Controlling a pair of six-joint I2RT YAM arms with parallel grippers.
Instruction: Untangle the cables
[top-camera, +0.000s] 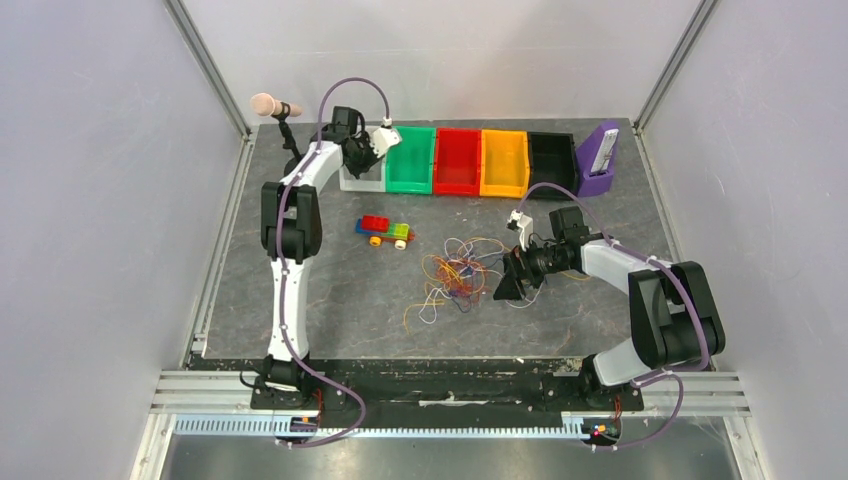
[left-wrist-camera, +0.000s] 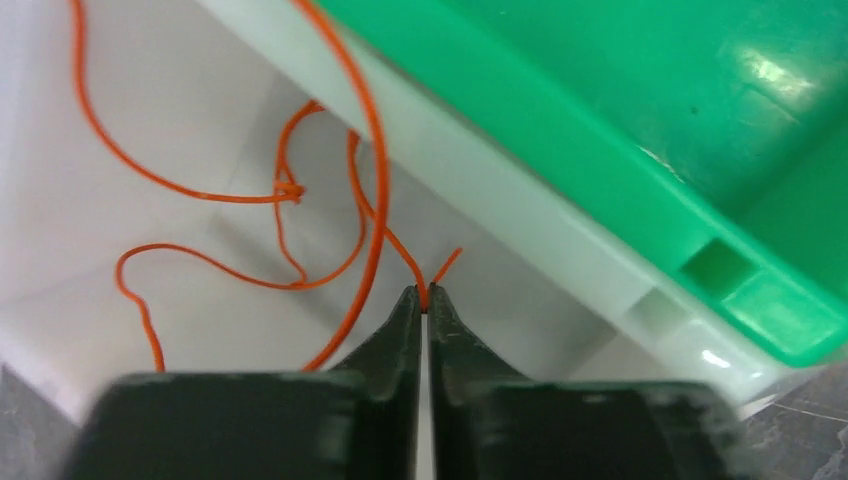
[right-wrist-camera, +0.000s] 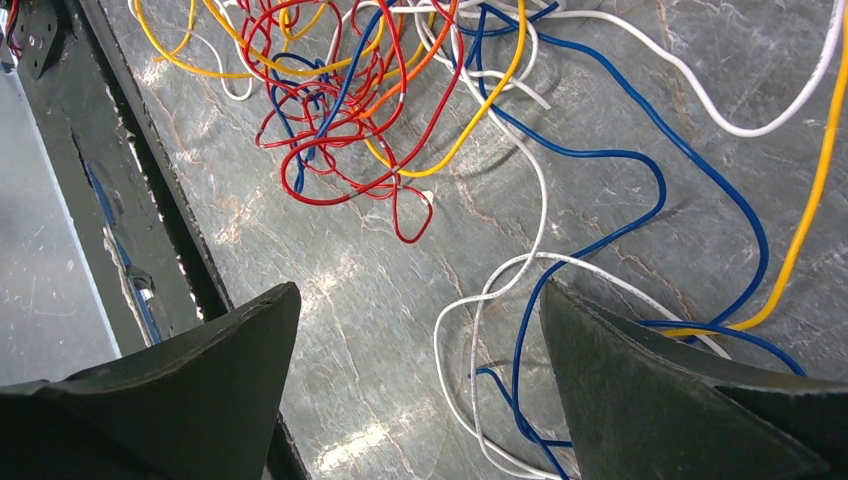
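A tangle of thin cables (top-camera: 455, 275) in orange, yellow, red, white and blue lies mid-table. In the right wrist view the red knot (right-wrist-camera: 340, 110) lies ahead, and white (right-wrist-camera: 490, 300) and blue strands (right-wrist-camera: 620, 170) run between the jaws. My right gripper (top-camera: 510, 283) (right-wrist-camera: 420, 300) is open just above the table at the tangle's right edge. My left gripper (top-camera: 362, 152) (left-wrist-camera: 425, 292) is shut on an orange cable (left-wrist-camera: 375, 170), held over the white bin (left-wrist-camera: 90, 240), where more orange cable lies.
A row of bins stands at the back: white (top-camera: 352, 180), green (top-camera: 411, 160), red (top-camera: 457, 162), yellow (top-camera: 504, 163), black (top-camera: 552, 165). A purple holder (top-camera: 598, 158) is at the back right. A toy-brick car (top-camera: 385, 231) sits left of the tangle. A microphone (top-camera: 272, 105) stands at the back left.
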